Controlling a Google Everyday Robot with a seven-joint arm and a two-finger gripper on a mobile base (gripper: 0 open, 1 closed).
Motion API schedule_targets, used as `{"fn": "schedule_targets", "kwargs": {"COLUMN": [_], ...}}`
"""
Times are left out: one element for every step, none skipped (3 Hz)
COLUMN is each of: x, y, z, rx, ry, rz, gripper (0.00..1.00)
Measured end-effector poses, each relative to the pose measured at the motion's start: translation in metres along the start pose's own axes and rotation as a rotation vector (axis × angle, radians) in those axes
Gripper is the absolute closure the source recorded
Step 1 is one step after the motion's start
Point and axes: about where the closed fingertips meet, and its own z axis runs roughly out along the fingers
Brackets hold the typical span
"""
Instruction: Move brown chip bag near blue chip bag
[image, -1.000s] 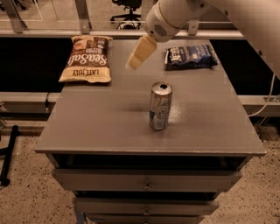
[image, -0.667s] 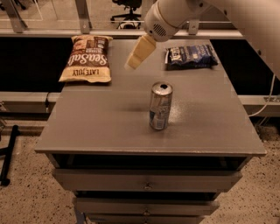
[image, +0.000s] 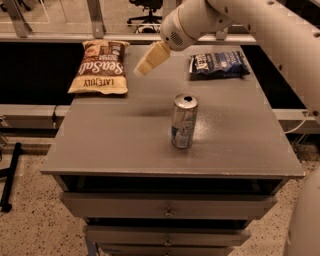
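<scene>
Camera view: my end effector (image: 150, 59) hovers between brown chip bag (image: 101, 67), far left on the tabletop (image: 125, 140), and blue chip bag (image: 218, 64), far right; its opening I can't tell.

Office-like lab space, judging by black swivel office chair (image: 145, 7), speckled terrazzo floor (image: 35, 230), grey metal drawer cabinet (image: 130, 145) beneath cream-coloured gripper (image: 142, 69).

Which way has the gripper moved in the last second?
Yes. The gripper has slid slightly left toward the brown chip bag, judged against the standing can.
</scene>
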Motion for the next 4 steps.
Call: {"fn": "schedule_targets", "kwargs": {"x": [-0.007, -0.006, -0.005, -0.010], "y": [-0.014, -0.021, -0.018, -0.006], "z": [0.028, 0.058, 0.083, 0.113], "rx": [-0.031, -0.064, -0.091, -0.118], "ry": [-0.076, -0.124, -0.145, -0.184], "rz": [0.038, 0.080, 0.103, 0.132], "gripper": [0.00, 0.00, 0.00, 0.00]}}
